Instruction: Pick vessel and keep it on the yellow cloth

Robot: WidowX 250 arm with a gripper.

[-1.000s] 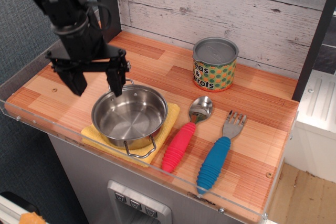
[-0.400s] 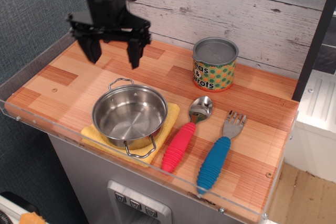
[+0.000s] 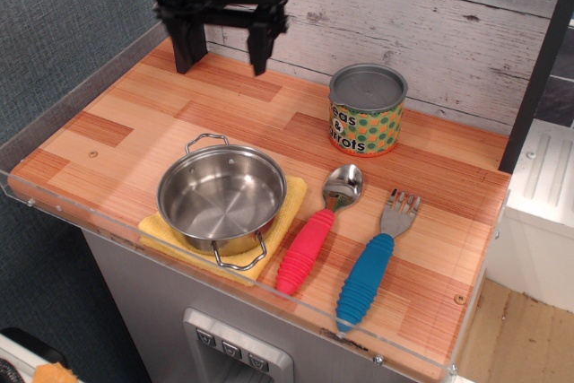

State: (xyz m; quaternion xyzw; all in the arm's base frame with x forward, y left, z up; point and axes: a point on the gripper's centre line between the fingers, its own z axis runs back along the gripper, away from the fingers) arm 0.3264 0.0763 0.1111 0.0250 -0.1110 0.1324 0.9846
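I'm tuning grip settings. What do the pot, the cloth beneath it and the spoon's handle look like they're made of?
Pot: polished steel, by its mirror-like sheen.
Yellow cloth: soft, matte, probably terry.
Spoon handle: pink, ribbed, likely rubber or plastic.

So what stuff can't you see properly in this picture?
- Yellow cloth: mostly hidden under the pot; only its edges show.
- Can: the label's first letters curve out of sight.
- Gripper: the arm above it is cut off by the top edge.
- Spoon bowl: too shiny to tell if anything is in it.
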